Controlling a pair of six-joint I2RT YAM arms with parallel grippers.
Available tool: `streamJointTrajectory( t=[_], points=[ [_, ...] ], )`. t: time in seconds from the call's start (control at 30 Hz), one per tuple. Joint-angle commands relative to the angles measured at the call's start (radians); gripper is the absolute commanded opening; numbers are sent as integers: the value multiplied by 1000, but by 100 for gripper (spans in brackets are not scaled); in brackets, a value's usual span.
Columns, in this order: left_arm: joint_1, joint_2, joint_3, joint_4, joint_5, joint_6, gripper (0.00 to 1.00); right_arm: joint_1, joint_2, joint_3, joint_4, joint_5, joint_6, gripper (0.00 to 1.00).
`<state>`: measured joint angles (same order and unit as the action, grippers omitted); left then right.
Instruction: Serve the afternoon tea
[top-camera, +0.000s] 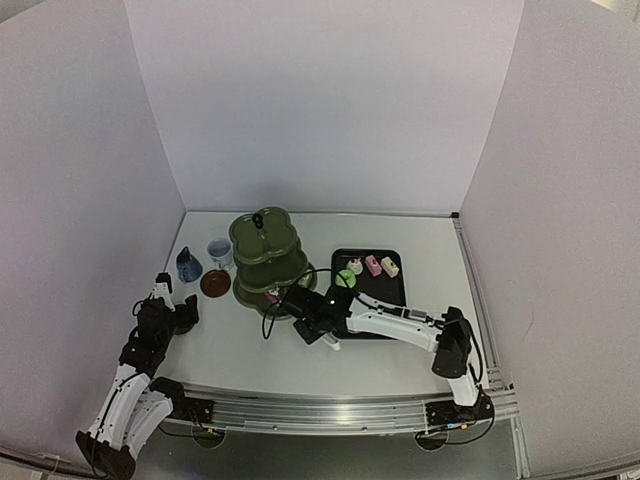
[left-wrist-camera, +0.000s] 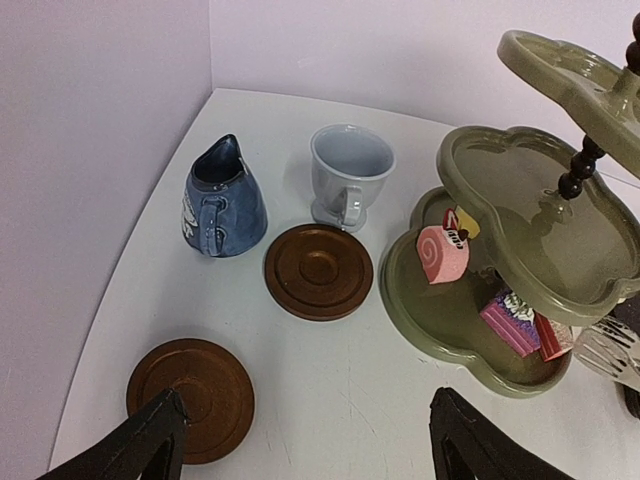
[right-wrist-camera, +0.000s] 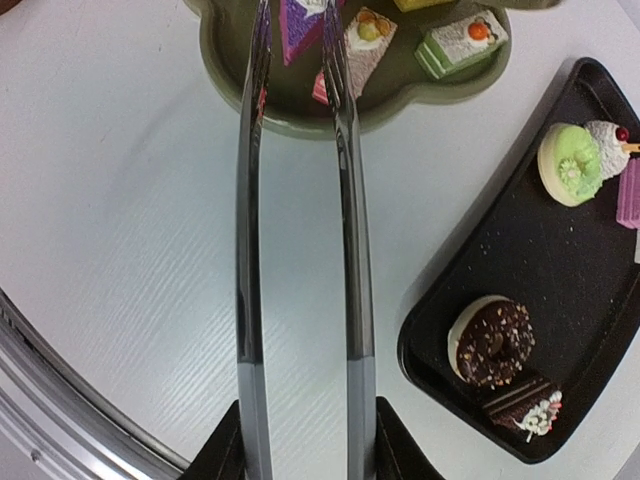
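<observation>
The olive-green three-tier stand (top-camera: 265, 255) stands mid-table, with a pink roll cake (left-wrist-camera: 443, 255) and a magenta cake (left-wrist-camera: 510, 322) on its bottom tier. Left of it are the dark-blue jug (left-wrist-camera: 222, 200), the pale cup (left-wrist-camera: 350, 170) and two brown saucers, one farther off (left-wrist-camera: 318, 270) and one close by (left-wrist-camera: 190, 398). My left gripper (left-wrist-camera: 305, 410) hangs open above the table, its left finger over the near saucer. My right gripper (right-wrist-camera: 305, 440) is shut on the tongs (right-wrist-camera: 350, 250), whose tips straddle a purple cake (right-wrist-camera: 297, 20) on the bottom tier.
A black tray (right-wrist-camera: 560, 270) to the right holds a chocolate ring (right-wrist-camera: 492, 340), a green cake (right-wrist-camera: 567, 165) and a dark cake (right-wrist-camera: 522, 405). More cakes lie on the bottom tier, one white (right-wrist-camera: 355, 45) and one green (right-wrist-camera: 460, 45). White walls enclose the table.
</observation>
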<state>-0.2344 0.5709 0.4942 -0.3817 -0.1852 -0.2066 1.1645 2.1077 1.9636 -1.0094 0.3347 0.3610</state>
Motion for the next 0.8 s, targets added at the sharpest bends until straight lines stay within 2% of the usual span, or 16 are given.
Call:
streamJointTrajectory(
  t=[0.0,0.13,0.47,0.77],
  points=[
    [6,8,4,50,13,16,84,0,-179,-66,-28,6,69,32],
    [6,15,4,55,31,24,88,-21,-227,-117,-125,45,145,32],
    [8,27,3,76,80,43,94,-151,-306,-213,-227,93,237,32],
    [12,45,5,88,120,54,99,-237,-433,-381,-236,115,256,34]
  ],
)
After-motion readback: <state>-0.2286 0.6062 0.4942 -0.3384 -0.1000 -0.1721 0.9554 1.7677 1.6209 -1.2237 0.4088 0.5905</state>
